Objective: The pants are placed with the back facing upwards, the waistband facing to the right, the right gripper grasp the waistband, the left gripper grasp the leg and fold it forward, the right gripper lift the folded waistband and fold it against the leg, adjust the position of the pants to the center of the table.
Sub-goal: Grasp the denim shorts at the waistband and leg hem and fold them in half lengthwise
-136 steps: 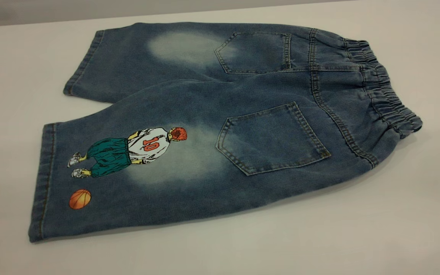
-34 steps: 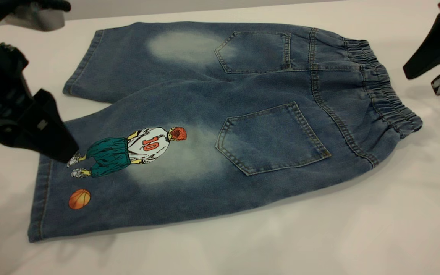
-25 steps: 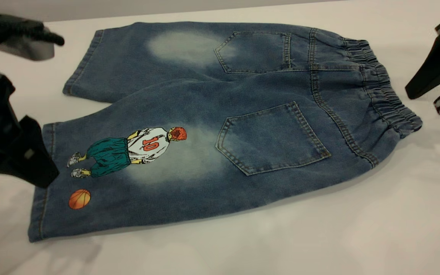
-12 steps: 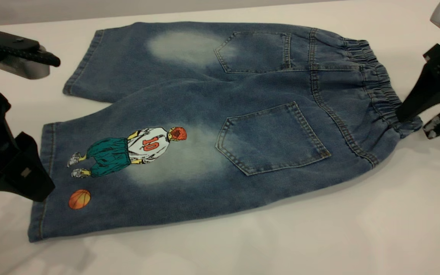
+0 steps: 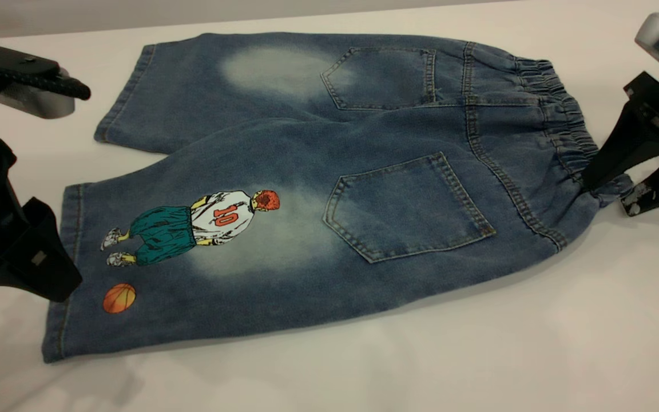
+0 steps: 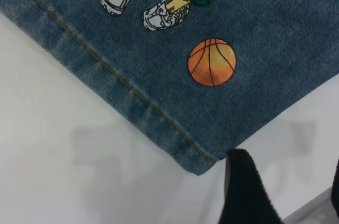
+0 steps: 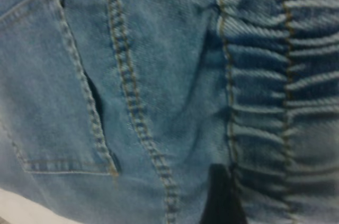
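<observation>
The table (image 5: 478, 355) carries the pants (image 5: 364, 171) spread flat, back pockets up, elastic waistband (image 5: 570, 131) at the right and the printed leg (image 5: 192, 257) nearest the camera at the left. The left gripper (image 5: 49, 274) hovers at that leg's hem, fingers parted and holding nothing, its near fingertip (image 6: 243, 192) just off the hem corner by the orange ball (image 6: 212, 62). The right gripper (image 5: 607, 194) straddles the waistband's near corner, fingers spread, one above the fabric and the white-scuffed one beside it on the table.
</observation>
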`<control>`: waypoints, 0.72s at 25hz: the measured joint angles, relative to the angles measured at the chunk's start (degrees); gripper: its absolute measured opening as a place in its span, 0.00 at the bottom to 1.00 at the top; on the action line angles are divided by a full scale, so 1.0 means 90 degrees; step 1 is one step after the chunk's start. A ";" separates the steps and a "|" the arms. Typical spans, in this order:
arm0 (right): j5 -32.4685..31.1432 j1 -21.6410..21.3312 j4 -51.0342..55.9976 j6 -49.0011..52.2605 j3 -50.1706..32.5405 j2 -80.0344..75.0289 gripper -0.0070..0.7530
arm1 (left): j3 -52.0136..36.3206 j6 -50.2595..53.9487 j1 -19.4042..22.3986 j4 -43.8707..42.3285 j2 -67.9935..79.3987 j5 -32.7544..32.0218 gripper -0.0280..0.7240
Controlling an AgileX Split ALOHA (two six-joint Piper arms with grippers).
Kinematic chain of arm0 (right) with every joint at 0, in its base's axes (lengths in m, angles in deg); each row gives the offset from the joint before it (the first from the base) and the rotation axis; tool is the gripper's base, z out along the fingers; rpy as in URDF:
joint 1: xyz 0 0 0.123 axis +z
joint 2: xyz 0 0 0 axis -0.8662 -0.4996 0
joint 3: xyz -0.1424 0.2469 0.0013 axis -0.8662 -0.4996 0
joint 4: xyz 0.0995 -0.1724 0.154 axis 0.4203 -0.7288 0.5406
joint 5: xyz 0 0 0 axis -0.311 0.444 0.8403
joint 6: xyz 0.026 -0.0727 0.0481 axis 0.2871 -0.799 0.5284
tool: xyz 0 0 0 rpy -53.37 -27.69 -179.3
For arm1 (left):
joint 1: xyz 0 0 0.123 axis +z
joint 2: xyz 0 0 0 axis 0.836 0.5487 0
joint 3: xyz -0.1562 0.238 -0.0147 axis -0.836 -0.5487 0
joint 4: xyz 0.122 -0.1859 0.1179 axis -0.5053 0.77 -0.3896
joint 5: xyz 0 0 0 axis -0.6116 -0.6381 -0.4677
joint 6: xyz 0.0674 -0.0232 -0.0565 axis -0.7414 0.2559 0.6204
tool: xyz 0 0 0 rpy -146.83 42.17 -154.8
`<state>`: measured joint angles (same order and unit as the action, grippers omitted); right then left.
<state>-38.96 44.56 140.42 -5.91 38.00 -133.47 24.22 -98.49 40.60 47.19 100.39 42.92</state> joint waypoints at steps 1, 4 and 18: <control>0.0000 0.0000 0.0066 0.0000 0.0000 -0.0008 0.57 | 0.0000 0.0000 0.0000 0.0000 0.0000 0.0000 0.53; 0.0007 0.0000 0.0217 -0.0140 0.0000 -0.0008 0.56 | 0.0005 0.0000 0.0000 0.0000 0.0000 0.0000 0.53; -0.0016 0.0000 0.0536 -0.0337 0.0000 -0.0008 0.47 | -0.0185 0.0126 0.0000 -0.0047 0.1114 0.0958 0.53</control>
<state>-39.10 44.56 145.24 -8.94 38.00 -133.54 22.56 -97.36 40.60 46.76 110.41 51.55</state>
